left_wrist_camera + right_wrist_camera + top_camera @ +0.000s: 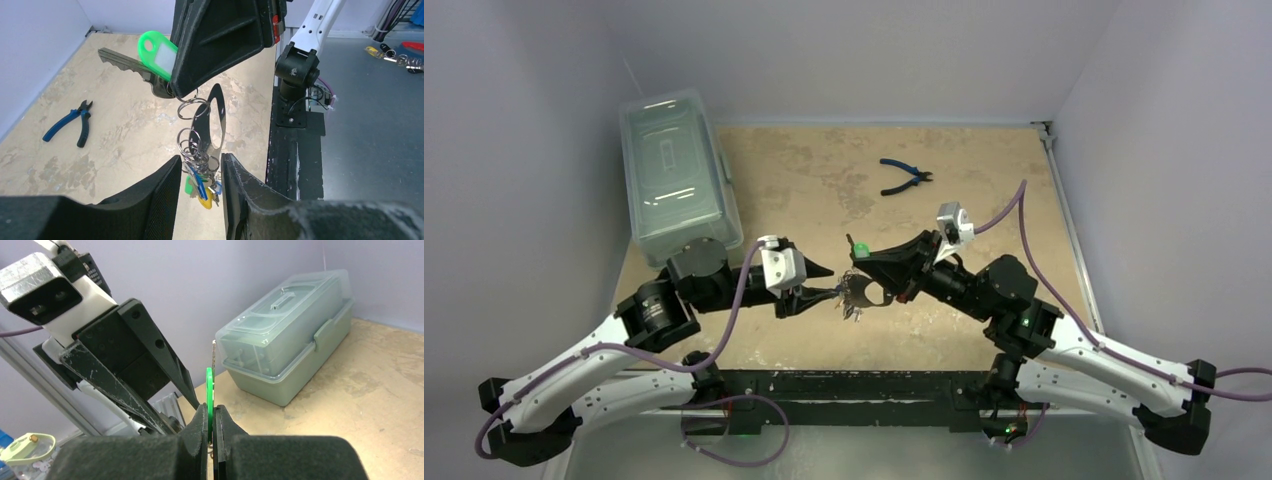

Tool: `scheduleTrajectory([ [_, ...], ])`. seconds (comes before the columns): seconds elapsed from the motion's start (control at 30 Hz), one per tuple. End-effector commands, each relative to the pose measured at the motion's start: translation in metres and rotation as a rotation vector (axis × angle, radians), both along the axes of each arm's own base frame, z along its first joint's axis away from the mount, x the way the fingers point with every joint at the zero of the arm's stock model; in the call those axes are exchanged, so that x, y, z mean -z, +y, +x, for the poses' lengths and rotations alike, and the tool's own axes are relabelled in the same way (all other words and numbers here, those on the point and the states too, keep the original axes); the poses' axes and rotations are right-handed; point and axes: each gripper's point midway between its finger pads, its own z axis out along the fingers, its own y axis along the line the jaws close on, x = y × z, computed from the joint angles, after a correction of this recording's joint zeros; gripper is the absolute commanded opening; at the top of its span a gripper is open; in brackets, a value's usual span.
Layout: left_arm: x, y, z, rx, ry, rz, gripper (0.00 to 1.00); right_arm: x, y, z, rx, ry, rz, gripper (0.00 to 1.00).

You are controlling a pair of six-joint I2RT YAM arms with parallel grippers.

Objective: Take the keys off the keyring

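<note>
My right gripper (856, 255) is shut on a green key tag (209, 385) and holds it above the table. In the left wrist view the green tag (156, 50) and a dark key (122, 61) stick out of its fingers. Below them hang wire rings and the dark oval keyring (216, 120). The bunch of small keys (202, 187), green, blue and yellow, hangs lowest. My left gripper (200, 160) is open, one finger on each side of the rings and keys. I cannot tell whether the fingers touch them. The bunch shows in the top view (852, 300).
Blue-handled pliers (905, 177) lie at the back of the table. A clear lidded box (677, 175) stands at the back left and shows in the right wrist view (285, 352). The black table edge (290, 160) runs along the front.
</note>
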Motion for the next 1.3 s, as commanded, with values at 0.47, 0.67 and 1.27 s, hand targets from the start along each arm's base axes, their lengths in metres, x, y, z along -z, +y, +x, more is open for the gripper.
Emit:
scheduleTrajectory([
  [0.47, -0.021, -0.004, -0.010, 0.089, -0.115, -0.057, 0.27, -0.026, 0.005, -0.023, -0.131, -0.087, 0.075, 0.00],
  [0.67, -0.025, -0.009, -0.009, 0.100, -0.129, -0.076, 0.27, -0.031, 0.006, -0.034, -0.187, -0.114, 0.088, 0.00],
  [1.27, -0.031, -0.014, -0.022, 0.164, -0.095, -0.135, 0.25, -0.032, 0.012, -0.041, -0.235, -0.122, 0.095, 0.00],
])
